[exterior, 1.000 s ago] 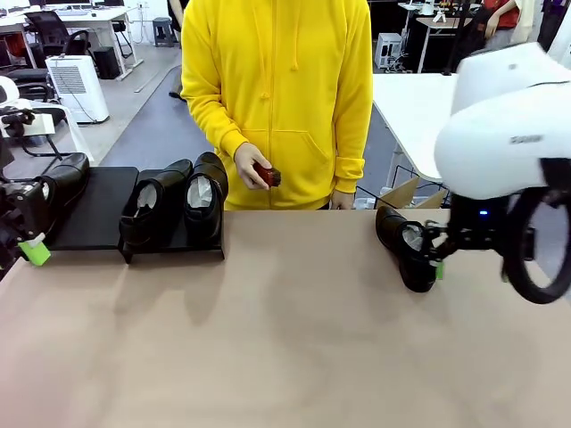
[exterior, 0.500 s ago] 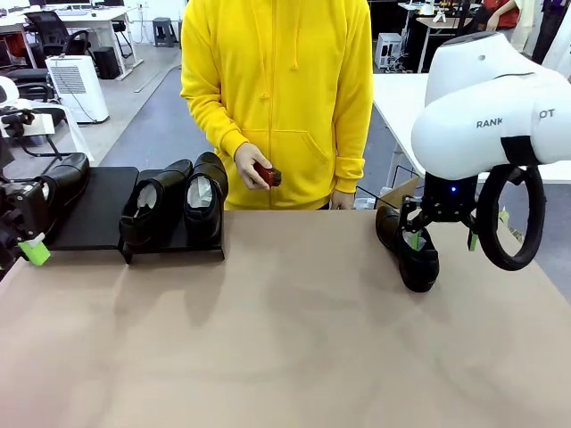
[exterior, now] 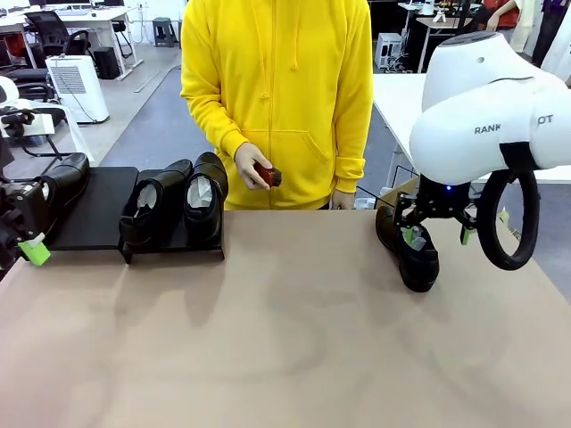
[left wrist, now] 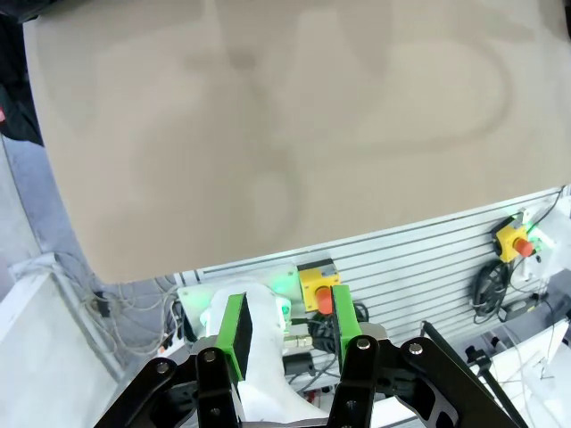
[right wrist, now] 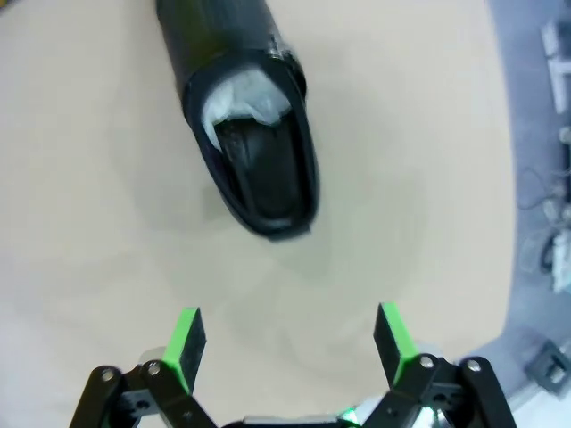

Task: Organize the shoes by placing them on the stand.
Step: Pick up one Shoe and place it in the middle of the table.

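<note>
Three shoes sit on the stand (exterior: 89, 214); the last shoe (exterior: 409, 248) lies far right of it. Right gripper (exterior: 434, 235) hovers above, jaws wide open, needs lowering. Left gripper (left wrist: 285, 328) half-closed, empty.

Lettering sits on the white shell of the right arm (exterior: 486, 116) in the front view: "RANK" reads clearly on its near face, the middle of the word hidden round the curve. Further right on the same shell come two more letters, "OT", short of the picture's edge. Nothing legible turns up on the shoes, the stand, the yellow hoodie or the clutter seen from the wrist cameras.
</note>
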Robot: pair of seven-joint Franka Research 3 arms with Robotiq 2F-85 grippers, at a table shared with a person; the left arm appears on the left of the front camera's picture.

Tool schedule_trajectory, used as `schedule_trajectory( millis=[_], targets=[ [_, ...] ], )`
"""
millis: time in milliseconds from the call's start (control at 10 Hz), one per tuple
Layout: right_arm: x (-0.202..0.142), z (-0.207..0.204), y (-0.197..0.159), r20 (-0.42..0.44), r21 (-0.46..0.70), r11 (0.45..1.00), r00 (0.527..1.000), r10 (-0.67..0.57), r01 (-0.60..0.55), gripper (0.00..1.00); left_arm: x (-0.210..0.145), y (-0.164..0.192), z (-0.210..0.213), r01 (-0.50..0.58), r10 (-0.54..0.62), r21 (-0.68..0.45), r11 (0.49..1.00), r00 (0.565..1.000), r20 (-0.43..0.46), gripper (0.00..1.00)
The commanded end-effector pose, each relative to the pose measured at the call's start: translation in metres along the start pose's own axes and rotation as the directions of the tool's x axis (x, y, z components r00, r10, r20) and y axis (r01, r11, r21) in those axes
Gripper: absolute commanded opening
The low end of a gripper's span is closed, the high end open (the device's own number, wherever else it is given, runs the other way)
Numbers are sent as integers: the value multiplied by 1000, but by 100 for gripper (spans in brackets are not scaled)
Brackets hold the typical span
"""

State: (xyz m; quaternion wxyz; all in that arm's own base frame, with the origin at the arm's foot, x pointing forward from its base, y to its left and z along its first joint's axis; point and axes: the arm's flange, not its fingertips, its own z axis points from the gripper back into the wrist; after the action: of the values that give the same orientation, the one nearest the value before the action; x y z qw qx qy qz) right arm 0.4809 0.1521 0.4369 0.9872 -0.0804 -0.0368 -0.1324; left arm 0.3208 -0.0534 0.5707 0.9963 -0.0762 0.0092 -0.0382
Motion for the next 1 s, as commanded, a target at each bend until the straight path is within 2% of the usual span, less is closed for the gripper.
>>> schedule_trajectory(
  millis=[0,300,500,800,900],
  targets=[
    [27,-20,21,56,-17,996,995,85,-84,100,0,1,-1,9,-9,-13,1000,1000,3,50],
    [54,-51,36,11,68,982,984,177,-177,100,0,1,-1,9,-9,-13,1000,1000,3,50],
    [59,-58,43,77,74,977,978,195,-201,100,0,1,-1,9,-9,-13,1000,1000,3,50],
    [69,-79,53,36,94,966,970,240,-243,100,0,1,-1,9,-9,-13,1000,1000,3,50],
    [70,-85,52,20,121,961,968,250,-251,91,0,1,-1,9,-9,-13,1000,1000,3,50]
  ],
)
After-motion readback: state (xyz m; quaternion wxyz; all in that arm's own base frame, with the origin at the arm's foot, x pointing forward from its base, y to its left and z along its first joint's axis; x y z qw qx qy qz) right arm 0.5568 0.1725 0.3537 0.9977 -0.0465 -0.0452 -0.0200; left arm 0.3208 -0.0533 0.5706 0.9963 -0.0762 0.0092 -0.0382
